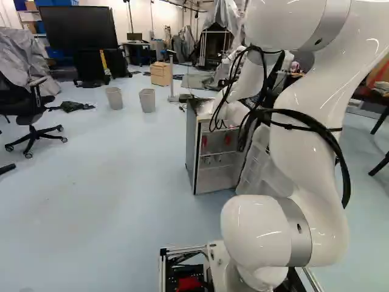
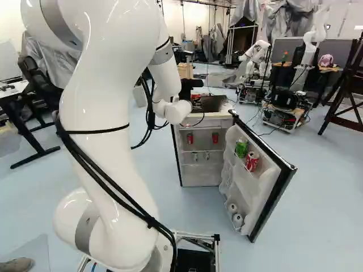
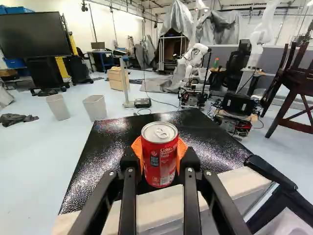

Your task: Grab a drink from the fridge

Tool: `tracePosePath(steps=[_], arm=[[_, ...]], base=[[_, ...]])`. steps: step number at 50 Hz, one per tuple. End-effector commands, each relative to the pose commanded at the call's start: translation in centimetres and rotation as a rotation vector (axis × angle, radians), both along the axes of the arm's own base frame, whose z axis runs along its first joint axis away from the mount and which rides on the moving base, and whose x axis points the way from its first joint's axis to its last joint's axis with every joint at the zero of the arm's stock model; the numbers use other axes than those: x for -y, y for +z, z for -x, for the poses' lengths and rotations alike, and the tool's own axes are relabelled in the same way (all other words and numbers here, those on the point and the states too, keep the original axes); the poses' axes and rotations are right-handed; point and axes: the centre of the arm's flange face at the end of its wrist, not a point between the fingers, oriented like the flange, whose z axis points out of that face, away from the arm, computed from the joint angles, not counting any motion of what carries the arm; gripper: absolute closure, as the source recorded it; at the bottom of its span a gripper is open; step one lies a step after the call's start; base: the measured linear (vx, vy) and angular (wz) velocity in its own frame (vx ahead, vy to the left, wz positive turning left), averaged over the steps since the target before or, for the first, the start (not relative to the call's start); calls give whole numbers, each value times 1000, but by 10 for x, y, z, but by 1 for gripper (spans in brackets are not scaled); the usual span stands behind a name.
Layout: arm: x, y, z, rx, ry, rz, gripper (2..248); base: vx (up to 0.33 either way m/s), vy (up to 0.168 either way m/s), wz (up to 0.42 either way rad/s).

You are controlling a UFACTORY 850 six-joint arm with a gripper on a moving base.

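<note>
In the right base view my gripper (image 2: pixel 190 85) is at the fridge's black top (image 2: pixel 214 103), its fingertips hard to make out. The wrist view shows the gripper (image 3: pixel 160 155) shut on a red can (image 3: pixel 159 161), with orange pads against both sides. The can is upright over the black top (image 3: pixel 112 142); whether it touches that surface I cannot tell. Below, the fridge stands open, with red cans (image 2: pixel 190 138) on an inner shelf. Its door (image 2: pixel 272 195) is swung outward and holds a green can (image 2: pixel 241 147) and a red-and-white can (image 2: pixel 252 162).
Two grey bins (image 1: pixel 147 100) and a wooden drawer unit (image 1: pixel 160 73) stand beyond the fridge. An office chair (image 1: pixel 30 115) is at the left of the left base view. Another robot (image 2: pixel 258 56) is farther back, and a dark wooden chair (image 3: pixel 293 88) stands beyond the door side.
</note>
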Motion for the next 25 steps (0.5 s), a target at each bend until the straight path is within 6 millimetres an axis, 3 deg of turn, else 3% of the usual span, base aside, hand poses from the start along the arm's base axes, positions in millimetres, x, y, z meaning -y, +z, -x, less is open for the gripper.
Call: tracePosePath(steps=[25], arm=[[0,-17,-1,-30,0,-6,161]], base=[[0,0,0]])
